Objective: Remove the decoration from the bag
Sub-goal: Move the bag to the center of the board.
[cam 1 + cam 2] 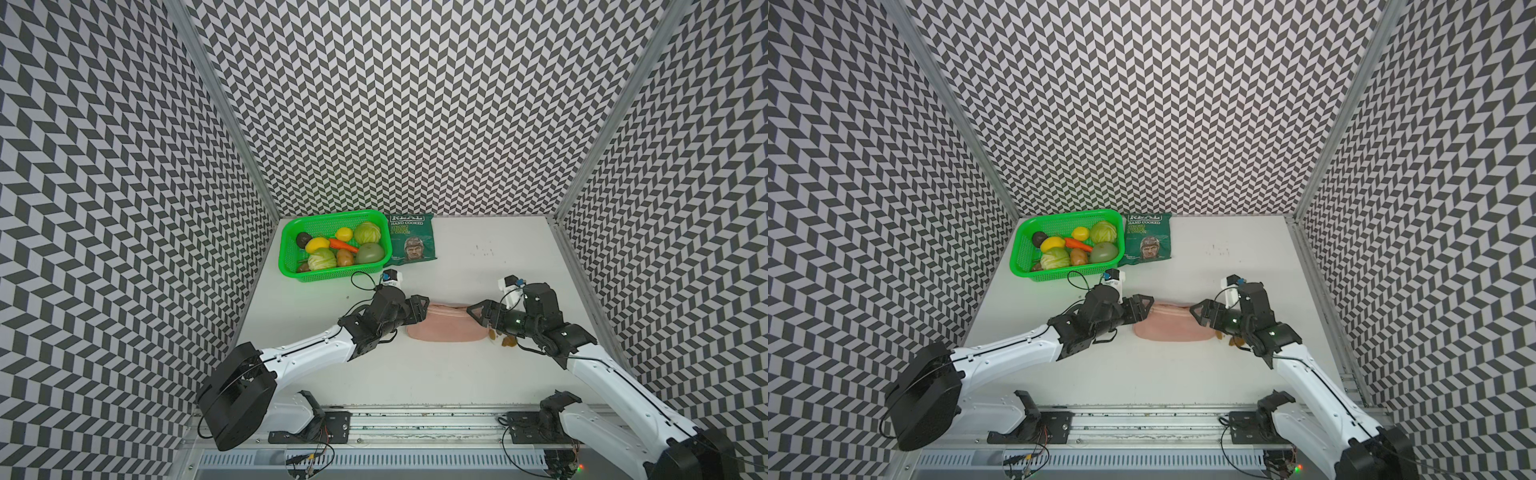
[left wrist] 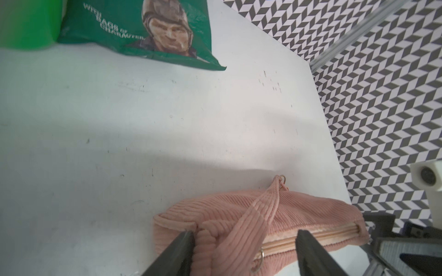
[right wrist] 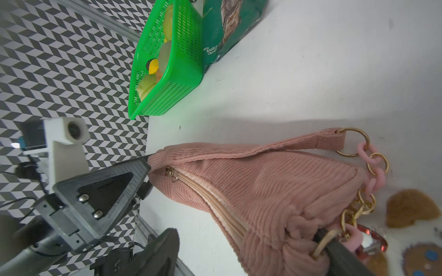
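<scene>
The pink ribbed bag (image 1: 446,328) lies mid-table in both top views, its gold zipper (image 3: 210,200) along the back edge. The decoration (image 3: 411,208), a white and brown plush, lies on the table by the bag's chain (image 3: 373,172); in a top view brown bits of it (image 1: 508,341) show beside the right arm. My left gripper (image 2: 245,233) straddles the bag's left end and strap (image 2: 258,215), jaws apart, one finger (image 2: 181,248) touching the fabric. My right gripper (image 3: 248,251) stands open at the right end, one finger (image 3: 339,253) against the chain end.
A green basket (image 1: 286,249) of toy fruit and vegetables stands at the back left, with a dark green crisp packet (image 1: 411,241) beside it. Patterned walls close in the white table (image 1: 478,257) on three sides. A metal rail (image 1: 415,424) runs along the front.
</scene>
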Available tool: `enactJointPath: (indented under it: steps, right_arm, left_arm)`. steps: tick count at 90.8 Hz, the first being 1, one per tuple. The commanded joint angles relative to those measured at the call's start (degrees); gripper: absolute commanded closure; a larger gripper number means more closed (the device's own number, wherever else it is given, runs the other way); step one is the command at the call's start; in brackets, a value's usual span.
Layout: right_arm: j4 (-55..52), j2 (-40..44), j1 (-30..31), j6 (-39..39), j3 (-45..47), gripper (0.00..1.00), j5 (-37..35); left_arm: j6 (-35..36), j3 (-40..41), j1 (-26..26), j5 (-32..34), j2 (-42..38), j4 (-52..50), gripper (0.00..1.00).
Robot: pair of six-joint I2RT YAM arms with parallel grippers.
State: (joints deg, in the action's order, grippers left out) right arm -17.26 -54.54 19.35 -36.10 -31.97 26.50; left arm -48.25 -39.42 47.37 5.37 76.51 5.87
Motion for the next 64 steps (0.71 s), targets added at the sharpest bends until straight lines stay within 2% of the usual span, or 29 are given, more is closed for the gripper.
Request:
enactJointPath:
  steps: [1, 6, 19, 23, 38, 54, 60, 64]
  right_arm:
    - [6.2, -2.4, 2.3, -2.4, 0.0, 0.13, 0.1]
    - [7.6, -3.9, 3.5, -3.1, -0.5, 0.13, -0.1]
    - [11.4, -8.4, 6.7, -4.8, -2.6, 0.13, -0.7]
    - [12.8, -10.0, 7.6, -5.5, -3.2, 0.13, -0.7]
    - [18.8, -15.4, 11.8, -7.8, -5.8, 0.13, -1.2]
    - [23.8, -21.6, 15.9, -9.3, -8.9, 0.13, -1.9]
    - [24.5, -22.7, 16.3, -9.1, -9.7, 0.12, -2.0]
    - [24.3, -22.6, 16.2, -8.4, -10.0, 0.11, -2.9]
  left_arm:
    - [-0.3, 1.5, 0.1, 0.5, 0.6, 3.2, 0.43]
    - [-0.4, 2.2, -0.1, 1.2, 0.6, 3.4, 0.52]
    - [-0.2, 2.8, -3.9, 4.4, 0.1, 2.0, 0.86]
    - [0.3, 3.1, -6.2, 4.3, 0.0, 2.0, 0.9]
    - [3.9, 2.9, -14.8, 4.0, 0.1, 2.0, 0.91]
    - [7.4, 1.2, -19.8, 6.3, 1.0, 0.3, 0.91]
    - [7.4, 1.1, -20.9, 6.6, 0.6, 0.2, 0.86]
    - [7.5, 0.9, -21.4, 6.8, 0.2, -0.5, 0.77]
